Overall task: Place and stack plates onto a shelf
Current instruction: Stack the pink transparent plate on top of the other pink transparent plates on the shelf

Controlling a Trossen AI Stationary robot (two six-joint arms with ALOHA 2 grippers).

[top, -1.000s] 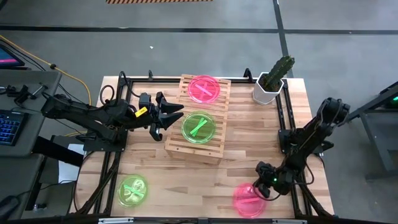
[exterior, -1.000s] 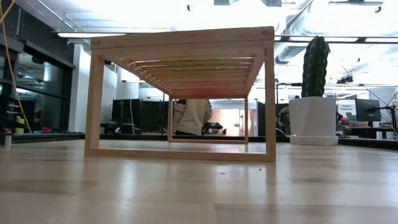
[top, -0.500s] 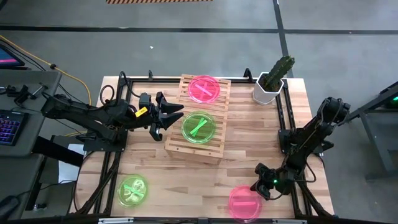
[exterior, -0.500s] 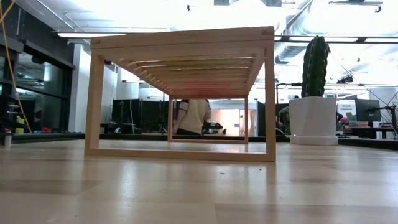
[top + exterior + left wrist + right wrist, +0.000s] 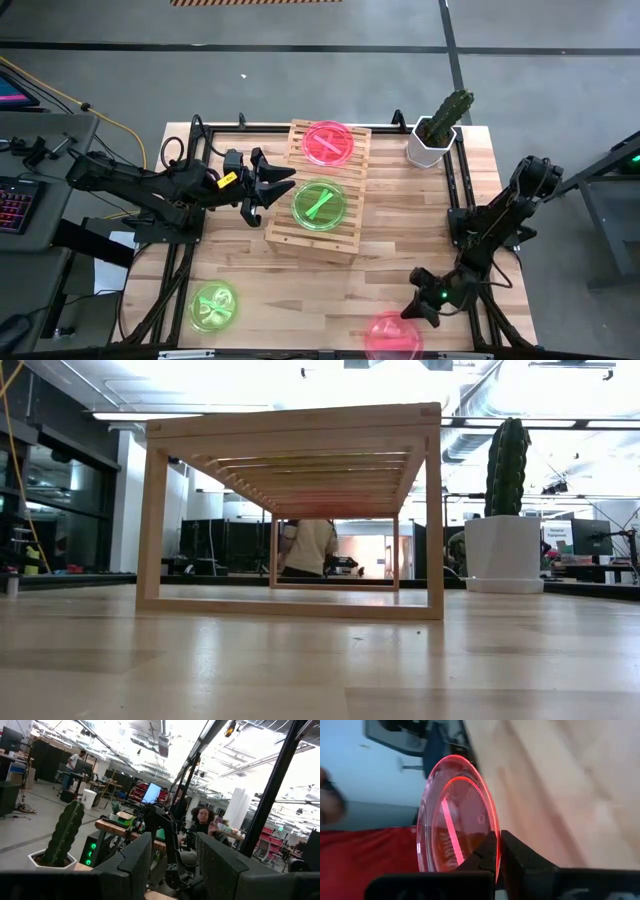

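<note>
- On top of the shelf (image 5: 318, 190), two plates lie side by side: a pink plate (image 5: 328, 143) at the far end, a green plate (image 5: 320, 204) at the near end.
- Just beside the shelf, the left gripper (image 5: 278, 181) hangs with its fingers spread, holding nothing.
- Near the table's front edge, the right gripper (image 5: 418, 309) pinches the rim of another pink plate (image 5: 391, 336), fingers pressed together.
- A second green plate (image 5: 213, 306) lies flat at the table's front left.
- A white pot (image 5: 429, 145) holds a cactus (image 5: 449, 112).

Even overhead light falls on the table (image 5: 400, 240), with soft shadows. Behind the shelf (image 5: 290, 510), ceiling lights blow out white. The pink plate (image 5: 455, 815) is blurred, glowing at its rim.
</note>
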